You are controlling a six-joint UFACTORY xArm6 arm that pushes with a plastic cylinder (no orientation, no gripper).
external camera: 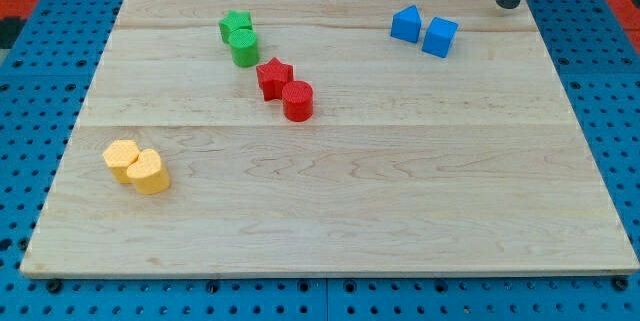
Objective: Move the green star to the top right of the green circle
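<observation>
Wooden board [330, 181] on blue pegboard; my tip [509, 5], a bare rod holding nothing, at the view's top right, nearest blue blocks [424, 29]. Green star [235, 25] touches green circle [243, 47], upper left, far from tip

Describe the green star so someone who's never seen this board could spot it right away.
On the wooden board, look at the view's top left, where two green blocks touch. The green star is the upper one, just above the green circle. Its pointed outline sets it apart from the round circle; my tip is far off, top right.
</observation>
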